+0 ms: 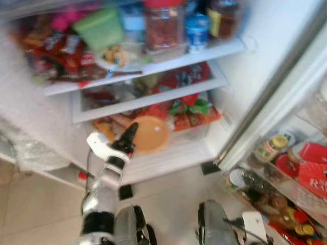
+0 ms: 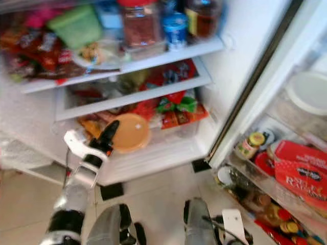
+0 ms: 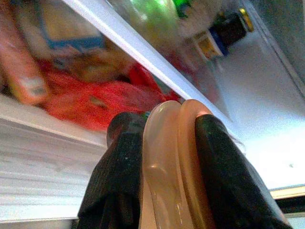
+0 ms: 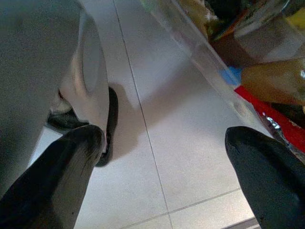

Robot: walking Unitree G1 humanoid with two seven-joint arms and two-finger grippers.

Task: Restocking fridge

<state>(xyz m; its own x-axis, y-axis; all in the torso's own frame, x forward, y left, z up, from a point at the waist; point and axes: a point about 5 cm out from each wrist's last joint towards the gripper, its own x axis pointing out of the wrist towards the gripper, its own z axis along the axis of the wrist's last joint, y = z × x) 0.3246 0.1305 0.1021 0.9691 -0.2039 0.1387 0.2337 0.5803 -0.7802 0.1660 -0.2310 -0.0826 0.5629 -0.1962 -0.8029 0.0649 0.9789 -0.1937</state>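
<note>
Robot's legs sit at the bottom of the head views over the tiled floor (image 1: 168,199), the right gripper (image 4: 162,181) hangs idle above those tiles with its fingers spread wide and nothing between them. The left gripper (image 1: 130,133) is raised toward the open fridge (image 1: 230,87), fingers (image 3: 121,181) clamped on the rim of a round orange lidded container; the wrist view shows what looks like two stacked orange rims pinched edge-on between the pads. The container's disc extends from the fingertips toward the robot's right and into the fridge, just in front of the bottom drawer (image 1: 194,127) packed with red and green packets, below the lower white shelf (image 1: 153,97). Left arm is the only one near, so the placing looks to be its job, probably pushing the container further forward, flat side first, into whatever gap the low compartment offers. Top shelf has jars (image 1: 163,23) and a green tub (image 1: 99,25), labels too blurred to read. On the door rack (image 2: 286,178) a red pack (image 2: 301,176) reads roughly "SELF RAISING", partly cut off; a yellow-lidded jar (image 2: 250,143) beside it is unreadable
</note>
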